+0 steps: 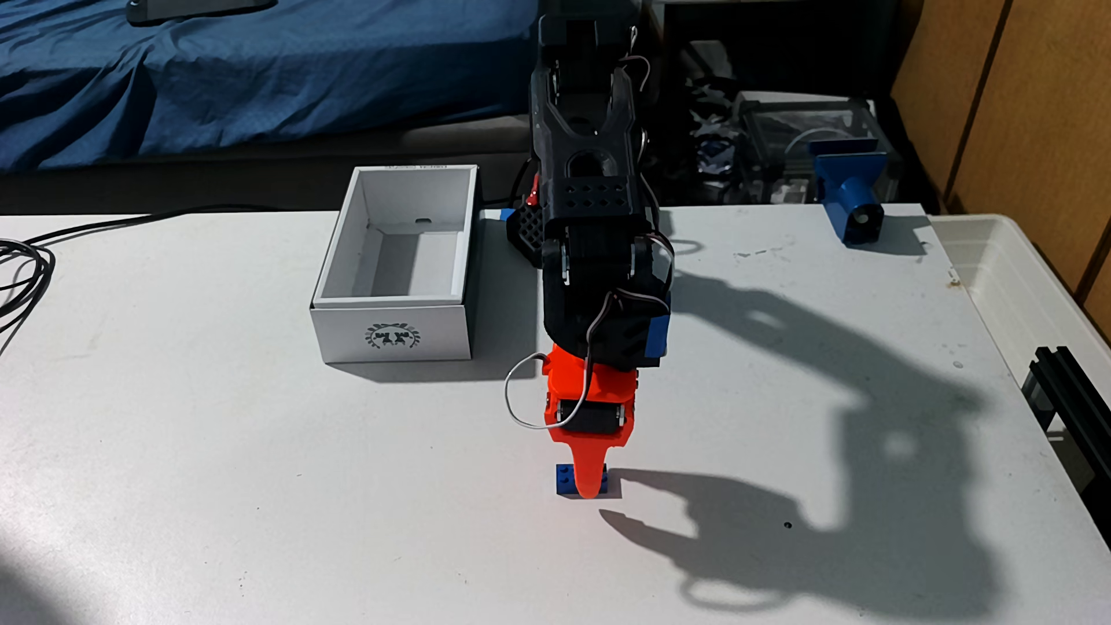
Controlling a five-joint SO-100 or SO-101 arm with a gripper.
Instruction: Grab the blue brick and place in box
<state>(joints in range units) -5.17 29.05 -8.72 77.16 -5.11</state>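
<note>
We find the blue brick (565, 481) on the table (240, 481), well short of the empty box (391, 324); the orange gripper (588, 490) straddles it, grip state indeterminable; lift, transfer and release remain.

Arm: your black arm (592, 198) reaches from the far edge toward the camera, folded over and pitched steeply down.
Wrist: the orange wrist section (592, 390) points straight down (a grey wire loops off its left side).
Pincer: your orange pincer (590, 488) sits low, tip at the worktop surface; one finger faces the camera.
Jaw state: from this angle you cannot tell whether it is parted or closed.
</note>
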